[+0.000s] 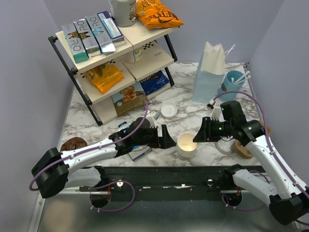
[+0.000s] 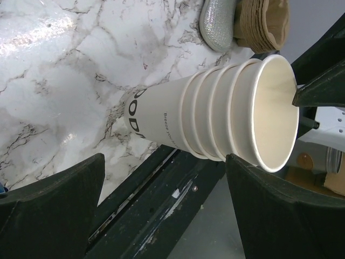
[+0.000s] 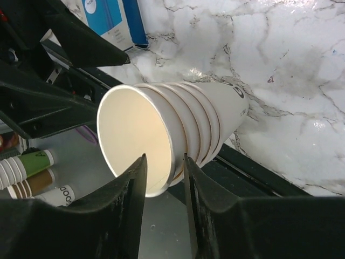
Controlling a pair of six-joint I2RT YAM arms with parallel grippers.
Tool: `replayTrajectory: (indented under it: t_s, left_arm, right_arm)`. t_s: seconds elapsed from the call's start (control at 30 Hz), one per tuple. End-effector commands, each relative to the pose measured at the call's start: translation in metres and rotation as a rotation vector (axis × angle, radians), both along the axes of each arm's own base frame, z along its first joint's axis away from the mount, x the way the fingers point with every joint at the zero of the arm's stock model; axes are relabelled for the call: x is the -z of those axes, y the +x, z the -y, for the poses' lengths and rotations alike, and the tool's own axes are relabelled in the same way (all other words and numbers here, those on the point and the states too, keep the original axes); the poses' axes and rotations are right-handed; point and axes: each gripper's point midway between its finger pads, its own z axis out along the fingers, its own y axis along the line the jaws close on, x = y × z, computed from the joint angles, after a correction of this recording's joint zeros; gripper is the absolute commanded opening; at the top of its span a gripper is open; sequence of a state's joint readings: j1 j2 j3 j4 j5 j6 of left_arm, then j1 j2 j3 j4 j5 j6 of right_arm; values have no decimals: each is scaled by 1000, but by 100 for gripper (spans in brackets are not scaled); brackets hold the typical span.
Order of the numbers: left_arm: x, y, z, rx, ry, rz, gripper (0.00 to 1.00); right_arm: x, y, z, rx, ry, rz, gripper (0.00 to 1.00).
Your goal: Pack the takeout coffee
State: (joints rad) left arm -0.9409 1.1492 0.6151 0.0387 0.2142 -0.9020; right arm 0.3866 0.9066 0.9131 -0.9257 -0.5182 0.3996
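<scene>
Two grippers meet at your stack of lidless cups [image 1: 187, 145]: the left gripper [image 1: 169, 138] holds its jaws wide and empty just beside it, and the right gripper [image 3: 164, 157] sets narrow jaws astride the top rim, not pinching.

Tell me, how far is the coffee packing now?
Done: nothing seen yet; the loose lid lies on the marble. In hand: the right gripper straddles the top rim of the cup stack, jaws not yet closed; left gripper open beside it. Left, probably: separating, lidding, bagging a cup.
</scene>
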Motion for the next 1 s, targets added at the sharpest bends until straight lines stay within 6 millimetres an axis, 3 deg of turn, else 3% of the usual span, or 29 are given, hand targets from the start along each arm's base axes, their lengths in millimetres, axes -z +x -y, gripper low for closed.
replayTrajectory:
  t_s: [0.0, 0.3, 0.33, 0.6, 0.97]
  left_arm:
    - [-18, 5, 11, 13, -40, 41, 99]
    - [-21, 2, 14, 34, -47, 44, 99]
    - [-20, 3, 14, 33, -46, 46, 99]
    - [-25, 0, 17, 56, -60, 47, 99]
    - [-42, -9, 15, 86, -104, 46, 99]
  right_arm:
    - [-4, -10, -3, -18, 16, -48, 40]
    - [0, -12, 6, 8, -45, -74, 21]
    - [-2, -11, 5, 14, -41, -72, 13]
    - [-14, -11, -1, 1, -1, -65, 6]
    - [-14, 2, 13, 49, -92, -14, 4]
